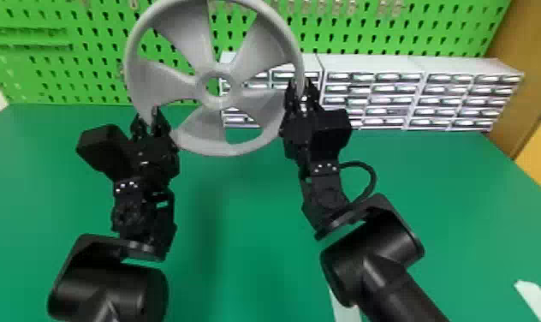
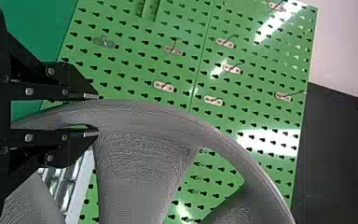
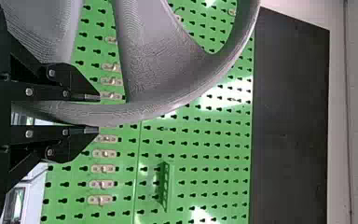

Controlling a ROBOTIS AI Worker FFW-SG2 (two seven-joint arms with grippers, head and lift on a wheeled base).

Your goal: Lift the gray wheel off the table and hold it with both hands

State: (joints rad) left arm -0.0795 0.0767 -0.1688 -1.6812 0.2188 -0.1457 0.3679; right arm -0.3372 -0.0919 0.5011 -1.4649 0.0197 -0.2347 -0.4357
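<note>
The gray wheel (image 1: 188, 38) is held up off the green table (image 1: 248, 192) between two grippers, with its broad spokes and round hub (image 1: 202, 92) turned toward the head camera. It is carried on edge in front of the green pegboard (image 1: 98, 55), part of which is seen through the openings between the spokes. The lower left of its rim (image 1: 227, 150) is clasped by the left gripper (image 1: 147, 114); in the left wrist view the rim is taken between its two fingers (image 2: 79, 148), which are kept parted only by the thickness of the rim. The right side of the rim is clasped by the right gripper (image 1: 301, 84), a little higher up; in the right wrist view its fingers (image 3: 79, 144) are likewise closed down to about the rim's thickness, one on either side of it. Both arms are extended from the bottom of the head view over the table. Along the back of the table, white drawer cabinets (image 1: 372, 64) are lined up before the pegboard, partly overlapped by the wheel and the right gripper. Small metal hooks (image 3: 105, 154) and a green bracket (image 3: 166, 186) are mounted on the board, and a pale strip (image 1: 535, 299) is seen on the table at right.
</note>
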